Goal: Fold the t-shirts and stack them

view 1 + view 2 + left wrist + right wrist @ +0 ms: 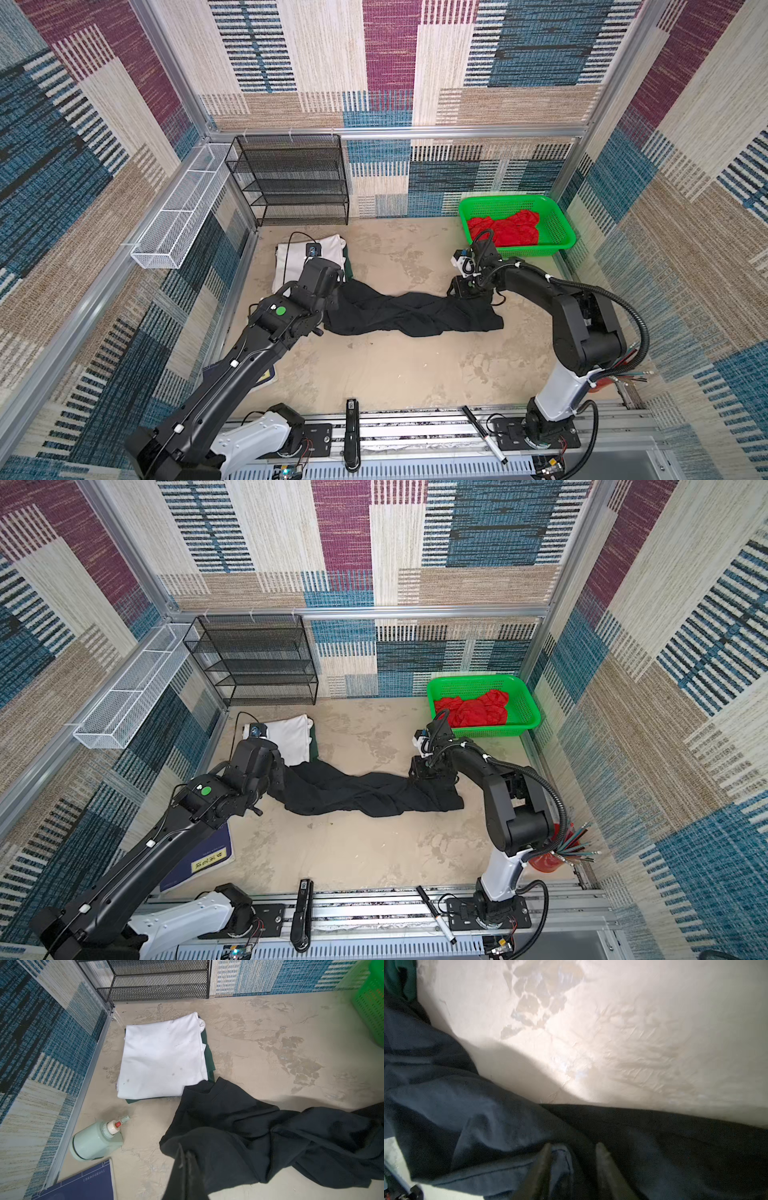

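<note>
A black t-shirt (411,316) (365,791) lies twisted in a long rope across the table between both arms. My left gripper (185,1157) is shut on its left end (249,1126). At the right end my right gripper (573,1147) stands open, its fingers apart over the cloth (488,1115), with a hemmed fold lying between them. At the back left, a folded white t-shirt (328,249) (291,737) (162,1059) rests on a folded dark green t-shirt (208,1059) (314,742). A crumpled red t-shirt (505,232) (473,712) fills the green basket (515,199) (478,679).
A black wire shelf (291,178) and a white wire basket (178,216) stand at the back left. Near the left wall lie a pale green bottle (95,1142) and a blue book (199,858). A stapler (352,436) and a marker (484,434) lie on the front rail.
</note>
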Controlling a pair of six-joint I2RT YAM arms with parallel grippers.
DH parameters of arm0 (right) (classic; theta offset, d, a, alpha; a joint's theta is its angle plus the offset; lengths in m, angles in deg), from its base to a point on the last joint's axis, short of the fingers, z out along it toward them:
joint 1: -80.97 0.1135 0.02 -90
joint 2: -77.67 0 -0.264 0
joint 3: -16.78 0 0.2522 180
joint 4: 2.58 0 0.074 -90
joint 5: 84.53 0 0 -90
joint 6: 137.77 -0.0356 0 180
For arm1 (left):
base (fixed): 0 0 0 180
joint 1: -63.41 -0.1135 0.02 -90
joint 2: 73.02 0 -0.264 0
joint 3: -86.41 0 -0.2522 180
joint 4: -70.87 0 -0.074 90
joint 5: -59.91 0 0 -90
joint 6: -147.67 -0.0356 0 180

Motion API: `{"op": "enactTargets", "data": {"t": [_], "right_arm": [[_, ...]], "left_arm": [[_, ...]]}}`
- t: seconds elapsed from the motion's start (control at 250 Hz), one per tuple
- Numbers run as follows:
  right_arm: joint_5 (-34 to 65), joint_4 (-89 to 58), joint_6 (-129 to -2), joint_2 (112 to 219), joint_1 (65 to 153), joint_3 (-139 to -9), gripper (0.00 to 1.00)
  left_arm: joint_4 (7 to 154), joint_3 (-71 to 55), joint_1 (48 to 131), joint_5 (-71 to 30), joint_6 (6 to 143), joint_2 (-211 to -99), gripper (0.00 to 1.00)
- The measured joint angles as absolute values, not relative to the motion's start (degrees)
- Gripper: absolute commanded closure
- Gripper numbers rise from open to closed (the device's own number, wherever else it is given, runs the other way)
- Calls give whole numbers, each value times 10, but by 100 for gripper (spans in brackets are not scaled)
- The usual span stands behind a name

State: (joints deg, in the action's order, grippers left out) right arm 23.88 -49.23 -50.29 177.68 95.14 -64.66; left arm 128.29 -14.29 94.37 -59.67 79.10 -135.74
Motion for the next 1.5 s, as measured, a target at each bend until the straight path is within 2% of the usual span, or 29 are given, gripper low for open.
{"op": "enactTargets", "data": {"t": [0.156,0.316,0.744,1.028,1.18,1.332,1.5], "right_arm": [[194,-490,-501,1707,951,-633,34],[171,-501,-506,1686,956,-619,38],[138,-492,-517,1763,963,-604,49],[165,-468,-516,1782,963,-604,72],[185,-459,-507,1789,963,-605,100],[193,-458,-505,1783,963,-605,100],[203,-454,-505,1730,963,-600,100]], "left_arm": [[1265,-150,935,-581,791,-1370,100],[1260,-155,931,-565,799,-1378,100],[1252,-158,929,-550,807,-1375,100],[1249,-171,925,-539,807,-1374,100],[1248,-174,924,-537,807,-1371,100],[1248,-174,924,-537,807,-1365,100],[1248,-174,921,-537,807,-1360,100]]}}
